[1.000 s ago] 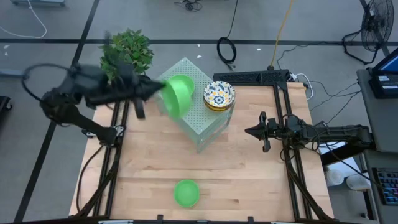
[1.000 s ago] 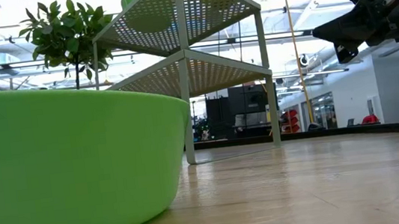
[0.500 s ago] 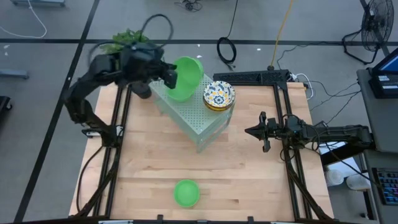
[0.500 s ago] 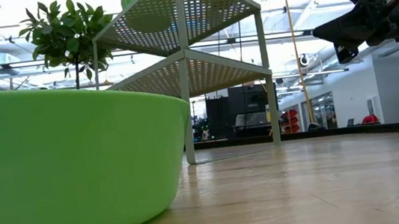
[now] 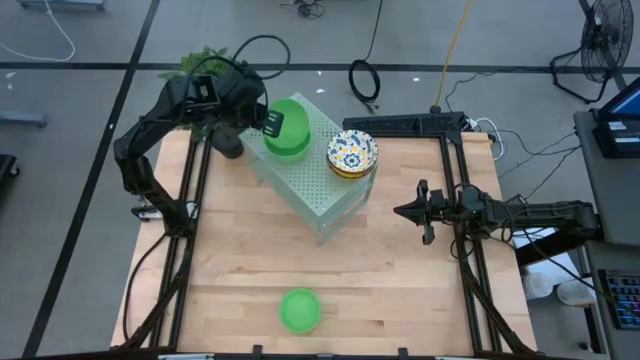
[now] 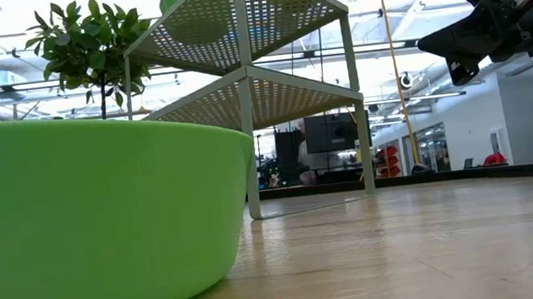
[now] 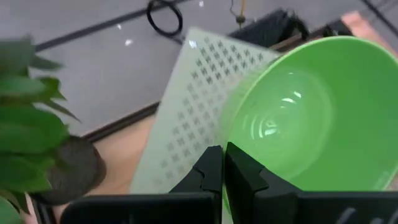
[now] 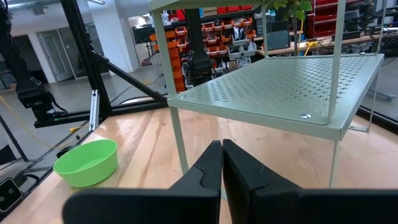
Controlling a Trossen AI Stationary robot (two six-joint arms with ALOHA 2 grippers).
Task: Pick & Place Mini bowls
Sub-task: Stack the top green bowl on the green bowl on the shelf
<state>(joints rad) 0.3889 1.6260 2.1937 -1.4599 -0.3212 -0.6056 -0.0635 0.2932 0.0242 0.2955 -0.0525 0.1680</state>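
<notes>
Since the earlier frame, the left claw (image 5: 272, 122) has swung the plain bright green bowl (image 5: 287, 127) onto the pale green perforated shelf (image 5: 325, 185), rim still clenched. Just beyond it sit stacked floral bowls (image 5: 351, 152). One green bowl (image 5: 299, 310) remains on the worktop (image 5: 400, 290). The right claw (image 5: 403, 211) waits, clenched empty.

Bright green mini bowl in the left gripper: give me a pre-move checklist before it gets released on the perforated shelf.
1. Left gripper shut on the plain bright green round bowl, pinching its rim: ok.
2. Bowl over the top of the pale green perforated metal shelf: ok.
3. Bowl resting flat on the shelf: cannot tell.
4. Bowl apart from the stack of white floral-patterned bowls: ok.
5. Right gripper shut, waiting over the table's right side, away from the shelf: ok.
6. Second green bowl still on the wooden table: ok.
</notes>
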